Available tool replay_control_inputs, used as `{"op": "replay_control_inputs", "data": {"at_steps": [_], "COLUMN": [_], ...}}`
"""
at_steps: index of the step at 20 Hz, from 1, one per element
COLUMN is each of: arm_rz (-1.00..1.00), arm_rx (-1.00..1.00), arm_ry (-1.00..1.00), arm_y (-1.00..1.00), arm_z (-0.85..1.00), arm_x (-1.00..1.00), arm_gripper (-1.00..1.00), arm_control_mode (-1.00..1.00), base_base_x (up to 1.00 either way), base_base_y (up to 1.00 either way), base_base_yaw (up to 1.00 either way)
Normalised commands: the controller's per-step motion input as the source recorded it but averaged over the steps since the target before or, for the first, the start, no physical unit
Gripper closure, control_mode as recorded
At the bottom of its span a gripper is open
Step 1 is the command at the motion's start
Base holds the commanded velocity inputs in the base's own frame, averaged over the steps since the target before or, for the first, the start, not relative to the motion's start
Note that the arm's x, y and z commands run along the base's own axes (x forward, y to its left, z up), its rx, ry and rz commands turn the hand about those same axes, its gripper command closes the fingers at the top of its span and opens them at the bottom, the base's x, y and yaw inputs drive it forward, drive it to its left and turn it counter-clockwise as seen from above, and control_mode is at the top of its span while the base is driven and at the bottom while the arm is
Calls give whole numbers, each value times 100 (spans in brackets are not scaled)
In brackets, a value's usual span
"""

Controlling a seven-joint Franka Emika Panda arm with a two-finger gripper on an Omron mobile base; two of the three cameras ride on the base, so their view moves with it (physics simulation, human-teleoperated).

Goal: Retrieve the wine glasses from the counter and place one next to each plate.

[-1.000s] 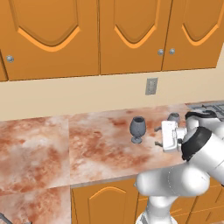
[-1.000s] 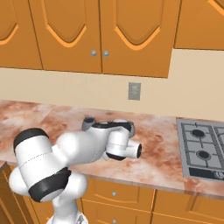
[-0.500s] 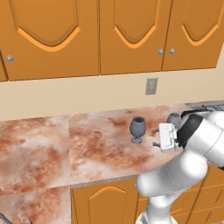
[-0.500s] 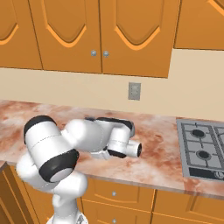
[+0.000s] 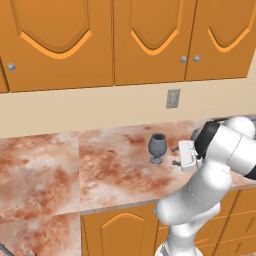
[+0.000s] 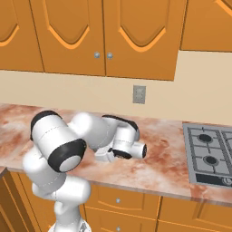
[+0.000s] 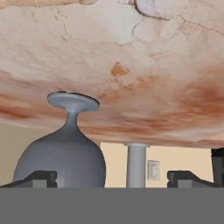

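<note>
A dark grey-blue wine glass (image 5: 156, 147) stands upright on the marbled counter (image 5: 100, 170). My gripper (image 5: 175, 155) is just to its right at bowl height, open, with nothing between its fingers. The hand view is rolled upside down: the glass (image 7: 65, 153) hangs foot-up at the left, its bowl close to the left fingertip (image 7: 41, 177) and apart from the gripper (image 7: 114, 179). A second wine glass (image 5: 196, 134) shows as a grey sliver behind my arm. In the right base view my arm covers both glasses and the hand (image 6: 105, 155) sits low over the counter (image 6: 167, 167). No plates are in view.
A wall outlet (image 5: 173, 98) sits above the counter, under orange upper cabinets (image 5: 145, 40). A gas stove (image 6: 208, 154) lies at the counter's right end. A pale upright post (image 7: 136, 164) stands on the counter beyond the glass, near the outlet (image 7: 153, 169).
The hand has edged left and a little lower toward the nearer wine glass while the elbow swung up and around. The jaws stayed open. Neither glass moved.
</note>
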Motion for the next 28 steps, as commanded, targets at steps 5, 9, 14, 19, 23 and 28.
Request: {"op": "replay_control_inputs", "data": {"at_steps": [5, 9, 14, 19, 23, 28], "arm_rz": [-1, -2, -3, -3, 0, 0], "arm_rx": [0, 0, 0, 0, 0, 0], "arm_ry": [0, 0, 0, 0, 0, 6], "arm_y": [0, 10, 9, 6, 8, 0], "arm_z": [-5, -10, -11, -12, -10, 0], "arm_x": [15, 19, 22, 22, 3, 0], "arm_gripper": [-100, -100, -100, -100, -100, -100], "arm_control_mode": [-100, -100, -100, -100, -100, -100], "base_base_x": [0, 0, 0, 0, 0, 0], "base_base_y": [0, 0, 0, 0, 0, 0], "base_base_yaw": [0, 0, 0, 0, 0, 0]}}
